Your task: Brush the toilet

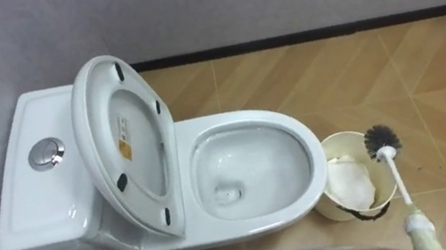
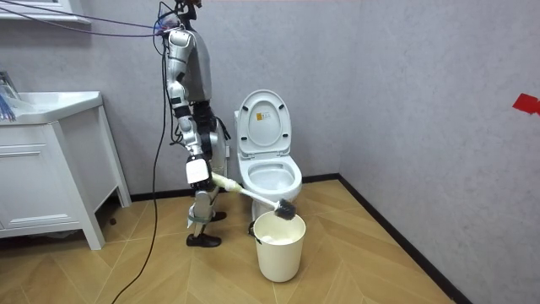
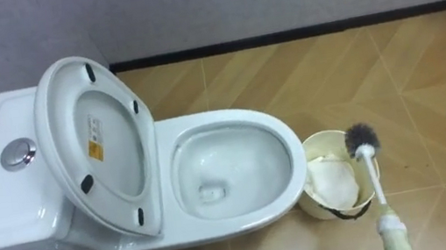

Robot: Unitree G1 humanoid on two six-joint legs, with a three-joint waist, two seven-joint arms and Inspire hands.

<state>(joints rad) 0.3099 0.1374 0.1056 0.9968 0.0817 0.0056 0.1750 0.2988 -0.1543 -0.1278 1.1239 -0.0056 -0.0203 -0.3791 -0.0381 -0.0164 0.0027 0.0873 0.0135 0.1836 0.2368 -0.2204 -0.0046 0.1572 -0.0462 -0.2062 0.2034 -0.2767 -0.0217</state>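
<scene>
Right hand point(image 2: 197, 172): curled round the pale handle of the toilet brush point(image 1: 396, 177), held low beside the robot's thigh on the side nearest me.
Robot: stands upright at the side of the toilet point(image 1: 185, 135), on the room view's left of it, looking down across the bowl.
Wall point(image 2: 422, 101): plain grey, with a dark skirting at its foot behind the toilet.
Floor point(image 1: 425, 50): wood laid in a herringbone pattern.
Cabinet point(image 2: 46, 181): white, with a basin on top, well apart at the room view's left.
Seat and lid point(image 1: 133, 147): both raised, leaning back over the cistern.
Bucket point(image 2: 279, 253): cream, on the floor just beside the front of the bowl, with something white lying inside.
Brush head point(image 1: 380, 140): dark bristles at the low end of the slanting shaft, hovering just over the bucket's rim, outside the bowl.
Flush button point(image 1: 46, 153): round, chrome, on the cistern top.
</scene>
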